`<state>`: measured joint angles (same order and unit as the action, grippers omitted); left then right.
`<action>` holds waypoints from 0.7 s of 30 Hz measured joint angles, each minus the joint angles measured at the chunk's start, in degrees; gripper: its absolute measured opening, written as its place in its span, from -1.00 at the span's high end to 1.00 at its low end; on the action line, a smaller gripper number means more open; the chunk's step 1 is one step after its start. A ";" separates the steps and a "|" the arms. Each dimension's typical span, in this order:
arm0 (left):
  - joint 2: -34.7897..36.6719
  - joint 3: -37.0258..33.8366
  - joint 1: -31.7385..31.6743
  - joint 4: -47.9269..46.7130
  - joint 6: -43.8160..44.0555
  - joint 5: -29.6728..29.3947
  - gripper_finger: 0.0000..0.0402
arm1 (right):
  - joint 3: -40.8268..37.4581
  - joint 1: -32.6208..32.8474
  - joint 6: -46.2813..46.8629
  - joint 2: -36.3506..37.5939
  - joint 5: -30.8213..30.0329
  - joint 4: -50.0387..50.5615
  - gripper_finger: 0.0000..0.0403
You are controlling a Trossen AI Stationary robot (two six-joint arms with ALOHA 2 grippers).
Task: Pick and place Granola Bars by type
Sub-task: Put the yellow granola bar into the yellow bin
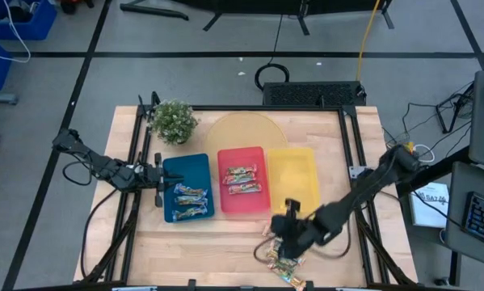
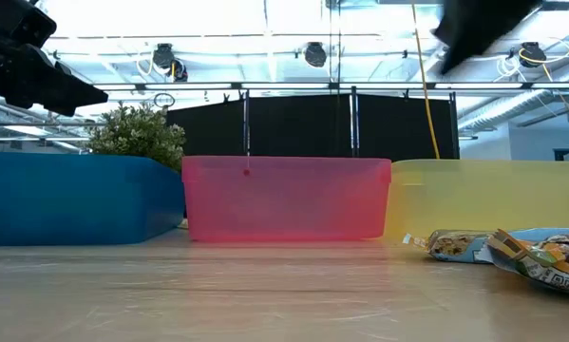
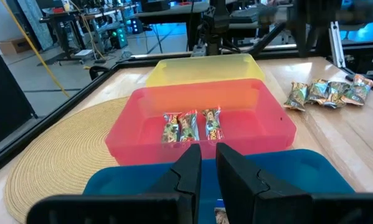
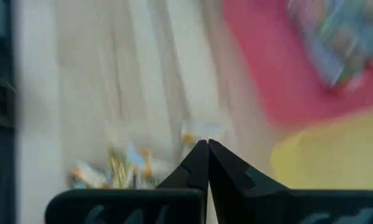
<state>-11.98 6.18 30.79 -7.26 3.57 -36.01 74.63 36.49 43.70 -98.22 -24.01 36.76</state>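
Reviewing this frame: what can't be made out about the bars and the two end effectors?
- Right end effector: whether it holds a bar; the right wrist view is motion-blurred.
- Loose shiny wrapped bars on the wooden table: count and type; too small in the high view, cut off by the edge in the low view.
- Blue plastic tray, red plastic tray: contents hidden by their walls in the low view.

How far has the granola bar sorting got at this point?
Partly done. The blue tray holds several bars and the red tray holds three, while the yellow tray looks empty. The right gripper, fingers shut, is near the loose bars at the table's front. The left gripper is over the blue tray's edge.
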 joint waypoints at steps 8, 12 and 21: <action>-0.01 -0.01 -0.01 -0.25 0.95 0.00 0.71 | 0.05 2.64 9.85 -10.67 0.87 2.21 1.00; 0.00 0.00 0.00 -0.25 1.05 0.00 0.71 | 0.26 2.10 7.71 -11.06 6.28 0.01 1.00; 0.01 -0.01 0.00 -0.25 1.03 0.00 0.71 | 0.14 0.91 9.44 -10.53 8.06 -1.65 0.49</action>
<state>-11.97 6.18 30.79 -7.51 4.60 -36.01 74.77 37.40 53.15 -108.74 -15.95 35.11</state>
